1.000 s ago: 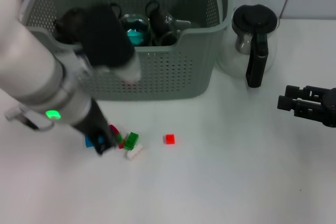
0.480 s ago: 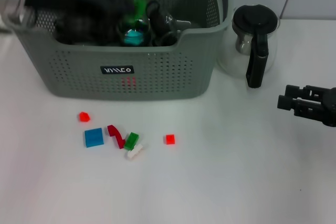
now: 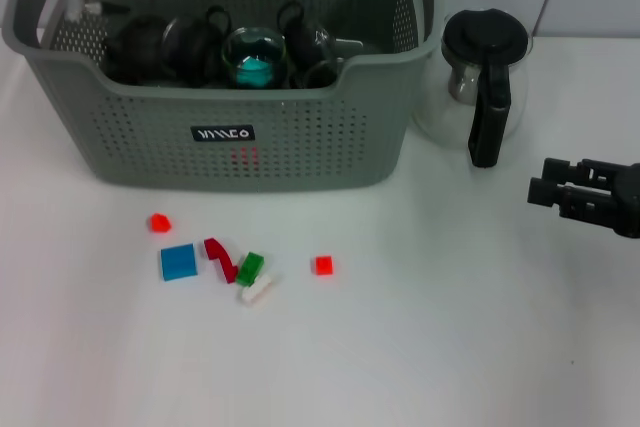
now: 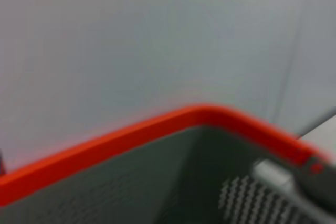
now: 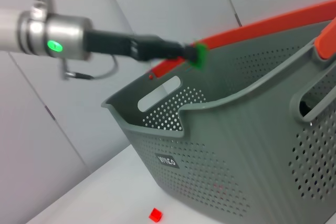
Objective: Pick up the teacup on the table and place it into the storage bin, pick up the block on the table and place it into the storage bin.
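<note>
White worktop: we are observing the left gripper (image 5: 195,54) gripping a green block (image 5: 200,55) above the storage bin (image 3: 300,137); right gripper (image 3: 545,190), state indeterminate, is idling at the right edge.

storage bin (image 3: 300,147) at the back – coffee pot (image 3: 485,82) right of it (blocks (image 3: 240,269) in front).

Left gripper (image 5: 197,54) is up off the counter now, carrying a green block (image 5: 199,55) over the far side of the storage bin (image 3: 300,137).
</note>
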Controlling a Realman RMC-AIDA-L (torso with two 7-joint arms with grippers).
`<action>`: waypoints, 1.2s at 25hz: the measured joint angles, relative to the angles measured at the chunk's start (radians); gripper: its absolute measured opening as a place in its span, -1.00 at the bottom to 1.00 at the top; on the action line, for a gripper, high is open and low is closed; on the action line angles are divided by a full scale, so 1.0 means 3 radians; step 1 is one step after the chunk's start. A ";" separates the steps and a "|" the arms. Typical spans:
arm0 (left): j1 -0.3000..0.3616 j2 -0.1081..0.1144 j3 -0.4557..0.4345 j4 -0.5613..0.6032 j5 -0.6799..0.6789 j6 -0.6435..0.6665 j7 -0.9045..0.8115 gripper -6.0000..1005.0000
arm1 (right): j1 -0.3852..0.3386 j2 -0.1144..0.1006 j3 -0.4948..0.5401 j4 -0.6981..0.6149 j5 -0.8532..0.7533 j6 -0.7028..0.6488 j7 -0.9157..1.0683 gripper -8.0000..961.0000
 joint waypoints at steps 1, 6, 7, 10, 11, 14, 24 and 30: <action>-0.0054 0.0020 0.0028 -0.0146 0.0111 -0.0086 -0.0001 -0.78 | 0.0001 0.0000 0.0001 -0.0002 0.0000 0.0000 -0.0005 0.27; -0.0177 0.0050 0.0273 -0.0538 0.0612 -0.0327 -0.0039 -0.78 | 0.0020 -0.0002 0.0009 0.0001 0.0001 -0.0002 -0.0025 0.27; -0.0181 0.0037 0.0313 -0.0548 0.0687 -0.0351 -0.0053 -0.78 | 0.0021 -0.0002 0.0009 0.0001 0.0001 -0.0002 -0.0026 0.27; -0.0185 -0.0018 0.0438 -0.0559 0.0932 -0.0461 -0.0145 -0.78 | 0.0022 -0.0001 0.0010 0.0002 0.0001 -0.0001 -0.0028 0.27; -0.0186 -0.0033 0.0464 -0.0560 0.0998 -0.0506 -0.0182 -0.78 | 0.0022 -0.0001 0.0010 0.0002 0.0001 0.0000 -0.0028 0.27; -0.0189 -0.0064 0.0503 -0.0563 0.1071 -0.0589 -0.0245 -0.78 | 0.0022 -0.0001 0.0010 0.0002 0.0003 0.0003 -0.0029 0.27; -0.0214 -0.0075 0.0567 -0.0549 0.1083 -0.0549 -0.0277 -0.70 | 0.0020 -0.0001 0.0011 0.0002 0.0006 0.0022 -0.0030 0.27; 0.0152 -0.0079 0.0546 0.0300 0.0466 -0.0135 -0.0345 -0.11 | 0.0022 -0.0001 0.0010 -0.0008 0.0006 0.0012 -0.0013 0.27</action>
